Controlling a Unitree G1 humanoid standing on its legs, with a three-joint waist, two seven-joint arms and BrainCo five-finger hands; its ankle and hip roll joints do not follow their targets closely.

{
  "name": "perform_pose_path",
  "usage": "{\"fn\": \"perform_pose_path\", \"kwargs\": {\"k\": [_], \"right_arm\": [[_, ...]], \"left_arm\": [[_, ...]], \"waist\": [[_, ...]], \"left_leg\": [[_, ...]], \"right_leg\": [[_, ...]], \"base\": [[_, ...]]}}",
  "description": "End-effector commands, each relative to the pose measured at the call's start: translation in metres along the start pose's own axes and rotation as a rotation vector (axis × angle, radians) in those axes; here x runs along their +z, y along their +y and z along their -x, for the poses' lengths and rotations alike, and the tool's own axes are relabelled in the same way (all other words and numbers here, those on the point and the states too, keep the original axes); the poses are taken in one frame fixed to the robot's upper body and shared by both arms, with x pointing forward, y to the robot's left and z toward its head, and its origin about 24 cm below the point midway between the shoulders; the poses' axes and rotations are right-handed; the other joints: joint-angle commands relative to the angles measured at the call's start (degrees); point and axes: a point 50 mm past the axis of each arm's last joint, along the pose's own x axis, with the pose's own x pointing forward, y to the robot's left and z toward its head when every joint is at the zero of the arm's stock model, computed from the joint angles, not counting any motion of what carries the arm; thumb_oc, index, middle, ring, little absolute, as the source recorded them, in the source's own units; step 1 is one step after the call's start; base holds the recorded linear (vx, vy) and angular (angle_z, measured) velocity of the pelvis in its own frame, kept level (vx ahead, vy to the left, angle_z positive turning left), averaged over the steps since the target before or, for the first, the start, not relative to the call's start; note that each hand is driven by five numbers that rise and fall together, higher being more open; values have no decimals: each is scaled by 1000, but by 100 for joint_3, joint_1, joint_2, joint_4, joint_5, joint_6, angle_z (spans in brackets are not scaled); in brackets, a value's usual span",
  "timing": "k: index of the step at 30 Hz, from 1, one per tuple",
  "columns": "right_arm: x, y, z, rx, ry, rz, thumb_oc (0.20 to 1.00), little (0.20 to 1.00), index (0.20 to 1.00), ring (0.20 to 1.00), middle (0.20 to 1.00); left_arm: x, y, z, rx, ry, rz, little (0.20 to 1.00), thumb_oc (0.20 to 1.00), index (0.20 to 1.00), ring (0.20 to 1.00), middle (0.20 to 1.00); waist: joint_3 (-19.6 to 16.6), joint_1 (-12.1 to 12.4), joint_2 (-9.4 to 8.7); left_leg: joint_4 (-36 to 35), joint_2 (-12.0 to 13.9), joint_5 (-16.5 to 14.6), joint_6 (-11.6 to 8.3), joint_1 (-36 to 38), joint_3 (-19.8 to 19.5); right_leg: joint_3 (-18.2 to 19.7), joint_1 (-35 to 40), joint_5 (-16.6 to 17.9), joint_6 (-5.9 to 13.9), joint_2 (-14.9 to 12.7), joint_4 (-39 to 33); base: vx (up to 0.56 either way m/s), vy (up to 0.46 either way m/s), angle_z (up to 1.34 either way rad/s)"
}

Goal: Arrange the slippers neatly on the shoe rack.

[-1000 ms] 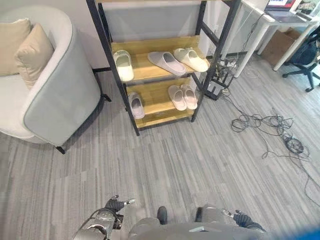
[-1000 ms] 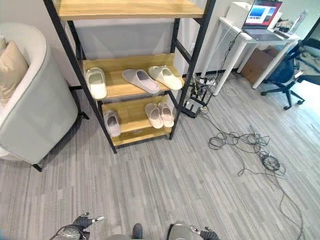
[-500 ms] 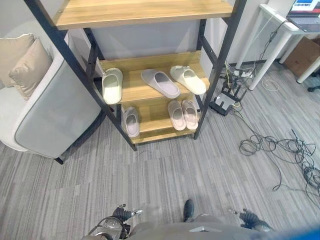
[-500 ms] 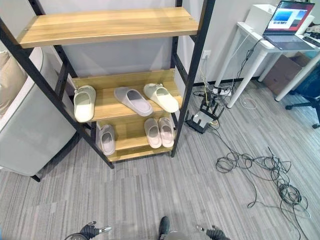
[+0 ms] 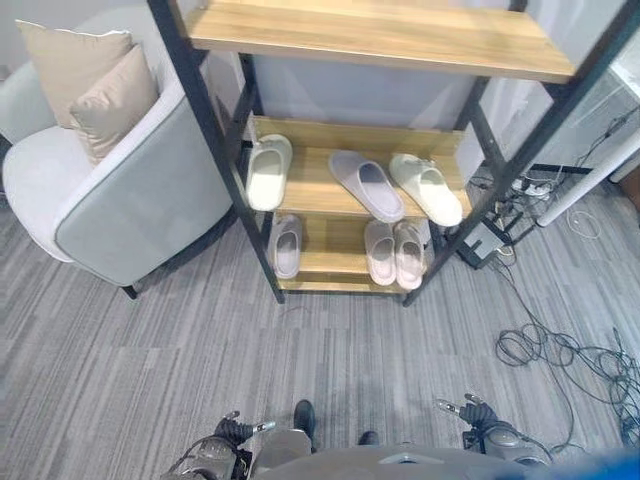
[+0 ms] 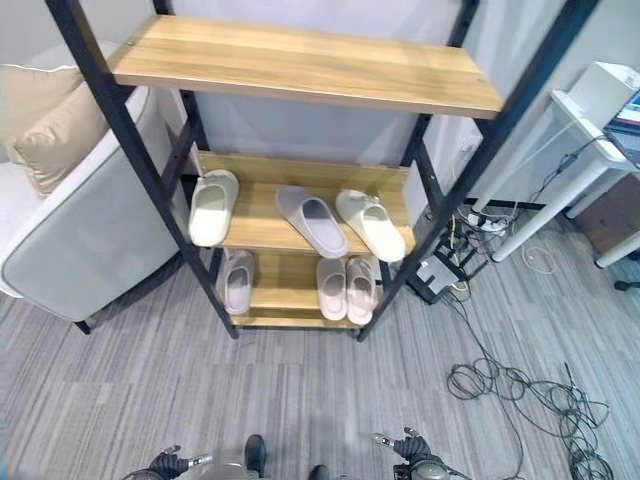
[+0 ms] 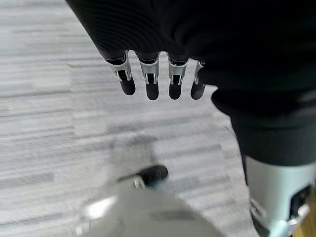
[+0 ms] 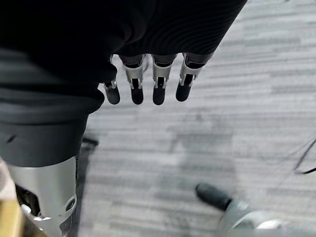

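The shoe rack [image 5: 372, 38] has a black frame and wooden shelves. Its middle shelf carries a cream slipper [image 5: 267, 172] at the left, a grey slipper [image 5: 366, 185] lying askew in the middle, and a second cream slipper [image 5: 427, 188] angled at the right. The lowest shelf holds one grey slipper [image 5: 286, 245] and a pink pair [image 5: 393, 252] side by side. My left hand [image 5: 234, 429] and right hand [image 5: 474, 412] hang low over the floor, far short of the rack. Both hands [image 7: 148, 81] [image 8: 145, 84] are open, fingers straight and empty.
A grey armchair [image 5: 130, 190] with two beige cushions [image 5: 95, 85] stands just left of the rack. Loose cables [image 5: 565, 350] lie on the floor to the right, with a black box [image 5: 485, 240] by the rack's right foot. A white table leg [image 5: 600, 170] stands beyond.
The camera has moved, so the rack sits more central and the armchair shows more. The slippers lie as before. Both hands stay low and empty.
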Motion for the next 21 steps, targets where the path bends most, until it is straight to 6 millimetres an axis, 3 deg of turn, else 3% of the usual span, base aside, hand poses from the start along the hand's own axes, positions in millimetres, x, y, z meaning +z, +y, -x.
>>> {"fn": "perform_pose_path", "kwargs": {"k": [1, 3, 4, 6, 7, 12, 16, 21], "right_arm": [[22, 2, -3, 11, -82, 41, 1000, 1000, 1000, 1000, 1000], [23, 4, -3, 21, -80, 52, 1000, 1000, 1000, 1000, 1000], [23, 2, -3, 14, -79, 60, 1000, 1000, 1000, 1000, 1000], [24, 2, -3, 12, -81, 64, 1000, 1000, 1000, 1000, 1000], [27, -2, -4, 3, -84, 74, 1000, 1000, 1000, 1000, 1000], [27, -1, -4, 8, -87, 83, 1000, 1000, 1000, 1000, 1000], [33, 3, -3, 36, -123, 144, 1000, 1000, 1000, 1000, 1000], [35, 8, -2, 87, -139, 169, 1000, 1000, 1000, 1000, 1000]], "left_arm": [[7, 19, -2, 67, -19, -28, 1000, 1000, 1000, 1000, 1000], [10, 30, -3, 107, -22, 38, 1000, 1000, 1000, 1000, 1000], [8, 33, -3, 123, -20, 31, 1000, 1000, 1000, 1000, 1000], [8, 33, -3, 125, -22, 20, 1000, 1000, 1000, 1000, 1000], [12, 31, -3, 116, -39, -12, 1000, 1000, 1000, 1000, 1000], [14, 24, -3, 102, -54, -49, 1000, 1000, 1000, 1000, 1000], [11, 3, -1, 37, -57, -120, 1000, 1000, 1000, 1000, 1000], [15, -3, -1, 13, -72, -131, 1000, 1000, 1000, 1000, 1000]], "waist": [[47, 23, -48], [132, -45, 76], [103, -38, 135], [107, -55, 158], [135, -114, 126], [30, -144, 78], [-88, -128, 146], [-111, -126, 170]], "left_leg": [[524, 20, -466, -137, -120, -239], [475, 10, -505, -106, 17, -352], [382, 48, -545, -156, 94, -389], [355, 59, -564, -182, 120, -425], [438, -10, -561, -228, 120, -514], [407, -9, -596, -289, 194, -505], [111, 157, -429, -427, 330, -600], [-211, 259, -225, -534, 429, -669]], "right_leg": [[479, -356, 537, 820, -743, 1025], [703, -590, 525, 810, -786, 1415], [674, -562, 464, 774, -948, 1031], [714, -588, 503, 763, -1003, 789], [1025, -579, 617, 799, -974, 221], [1004, -364, 771, 873, -883, -271], [904, -82, 734, 801, -663, -693], [799, 96, 701, 769, -530, -947]], "base": [[42, 155, 46], [66, 45, 53], [91, -70, 32], [82, -81, 20], [70, -59, 9], [91, -129, 17], [83, -150, 3], [20, -74, -3]]}}
